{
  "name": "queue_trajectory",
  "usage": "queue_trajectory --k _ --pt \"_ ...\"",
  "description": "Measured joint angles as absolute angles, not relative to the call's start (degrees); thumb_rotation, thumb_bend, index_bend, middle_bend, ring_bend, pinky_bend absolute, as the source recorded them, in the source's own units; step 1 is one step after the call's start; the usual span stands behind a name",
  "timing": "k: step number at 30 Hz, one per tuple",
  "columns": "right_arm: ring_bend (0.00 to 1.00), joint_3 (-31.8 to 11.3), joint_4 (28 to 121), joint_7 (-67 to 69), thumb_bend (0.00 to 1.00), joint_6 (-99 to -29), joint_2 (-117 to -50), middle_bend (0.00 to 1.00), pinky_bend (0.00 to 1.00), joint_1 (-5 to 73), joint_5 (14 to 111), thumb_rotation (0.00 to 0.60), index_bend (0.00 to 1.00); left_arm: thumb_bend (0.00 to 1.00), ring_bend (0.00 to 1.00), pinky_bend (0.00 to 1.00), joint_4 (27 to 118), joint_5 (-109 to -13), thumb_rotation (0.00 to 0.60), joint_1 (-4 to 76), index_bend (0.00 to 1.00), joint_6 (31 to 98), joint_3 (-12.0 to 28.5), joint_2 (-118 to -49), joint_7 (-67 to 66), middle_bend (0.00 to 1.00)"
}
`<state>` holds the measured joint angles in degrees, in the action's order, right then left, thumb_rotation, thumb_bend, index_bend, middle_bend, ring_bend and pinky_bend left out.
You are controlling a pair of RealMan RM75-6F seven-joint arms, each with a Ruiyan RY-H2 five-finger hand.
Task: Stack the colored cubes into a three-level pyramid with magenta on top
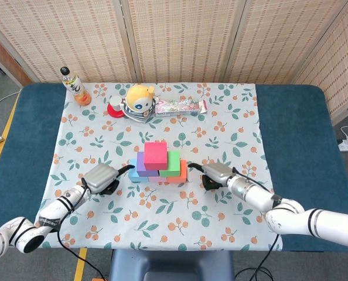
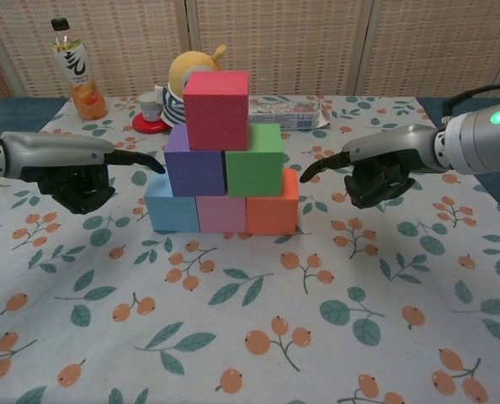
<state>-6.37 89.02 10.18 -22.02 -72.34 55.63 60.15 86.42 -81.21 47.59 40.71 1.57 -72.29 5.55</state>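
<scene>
Pyramid of cubes stands mid-tabletop, three levels, its long axis running left-right across the robot's front, flat faces square to the chest camera. Bottom row: blue cube, pink cube, orange cube, touching side by side. Middle row: purple cube and green cube, also touching. Magenta cube on top, upright, seated over the seam of the middle pair.

Left hand holds nothing; one finger stretched toward the pile, its tip just beside the blue and purple cubes, contact not clear; the rest curled under. Right hand likewise holds nothing, one finger pointing at the orange/green side, tip near but apart, others curled in.

Surface: tabletop in dark blue, covered centrally by a white cloth printed with leaves and orange berries. Behind, woven folding screens.

At the far edge of the cloth: drink bottle, yellow plush toy, a small red dish, a flat snack packet. The pile hides the plush's lower half in the chest view; packet print too small to read. Both forearms run out of the frame edge in the chest view
</scene>
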Motion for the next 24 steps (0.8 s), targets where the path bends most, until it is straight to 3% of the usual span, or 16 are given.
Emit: queue_trajectory --k 24 --pt "1.0 -6.1 89.0 9.6 1.0 -22.6 -73.1 0.97 1.0 56.6 59.5 0.55 0.06 0.74 0.94 0.96 86.1 -79.5 0.6 48.1 0.08 39.7 1.7 -72.7 4.3 0.88"
